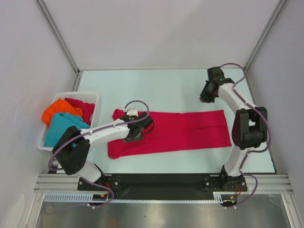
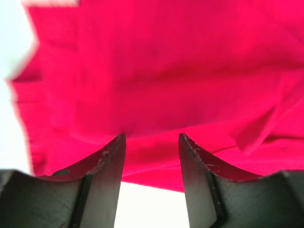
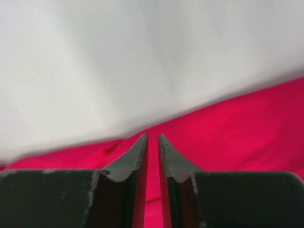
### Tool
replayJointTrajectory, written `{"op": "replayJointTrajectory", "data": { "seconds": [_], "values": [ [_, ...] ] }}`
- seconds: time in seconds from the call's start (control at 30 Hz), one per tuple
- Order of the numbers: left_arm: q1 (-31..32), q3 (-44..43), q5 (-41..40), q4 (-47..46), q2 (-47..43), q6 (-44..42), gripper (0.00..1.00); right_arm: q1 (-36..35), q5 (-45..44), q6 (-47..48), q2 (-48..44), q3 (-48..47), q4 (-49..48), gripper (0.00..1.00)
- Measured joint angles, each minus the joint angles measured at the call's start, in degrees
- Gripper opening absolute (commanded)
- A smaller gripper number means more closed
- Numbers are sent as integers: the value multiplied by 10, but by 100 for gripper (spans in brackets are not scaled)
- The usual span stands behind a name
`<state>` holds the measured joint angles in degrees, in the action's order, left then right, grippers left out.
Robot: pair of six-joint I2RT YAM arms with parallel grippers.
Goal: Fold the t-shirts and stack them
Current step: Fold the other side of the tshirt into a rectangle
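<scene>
I work inside a booth of plain pale walls [image 1: 156, 28] with metal frame posts [image 1: 57, 35] running up the corners, and my two bases are bolted at the near edge of a pale, slightly greenish table [image 1: 180, 85]. The largest thing on the table is a red t-shirt [image 1: 190, 130], spread flat as a long band across the middle. Its left end is rumpled and its right end lies near my right arm. At the left edge of the table sits a white slotted basket [image 1: 93, 96] holding an orange t-shirt [image 1: 56, 113], a teal t-shirt [image 1: 61, 127] and a second red t-shirt [image 1: 81, 105], all bunched together. My left gripper [image 2: 152, 137] is low over the left part of the spread shirt with its fingers [image 2: 111, 156] parted, red cloth filling the view beyond them and nothing held. My right gripper [image 3: 153, 137] is raised beyond the shirt's far right corner, its fingers [image 3: 137, 152] drawn together to a thin slit with nothing between them.
</scene>
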<state>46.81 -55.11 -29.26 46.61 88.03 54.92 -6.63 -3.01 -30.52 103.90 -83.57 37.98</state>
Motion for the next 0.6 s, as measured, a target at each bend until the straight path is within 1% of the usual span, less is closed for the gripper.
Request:
{"op": "replayJointTrajectory", "data": {
  "seconds": [0.13,0.23,0.4,0.6],
  "values": [
    [-26,55,62,-42,-9,30,52,-65,16,2,35,-50,22,19],
    [-35,73,82,-51,-9,50,52,-87,21,4,47,-67,29,19],
    [-36,76,98,-59,-8,79,52,-88,21,8,47,-73,45,19],
    [-45,88,109,-74,-7,92,53,-78,19,15,47,-78,56,20]
  ]
}}
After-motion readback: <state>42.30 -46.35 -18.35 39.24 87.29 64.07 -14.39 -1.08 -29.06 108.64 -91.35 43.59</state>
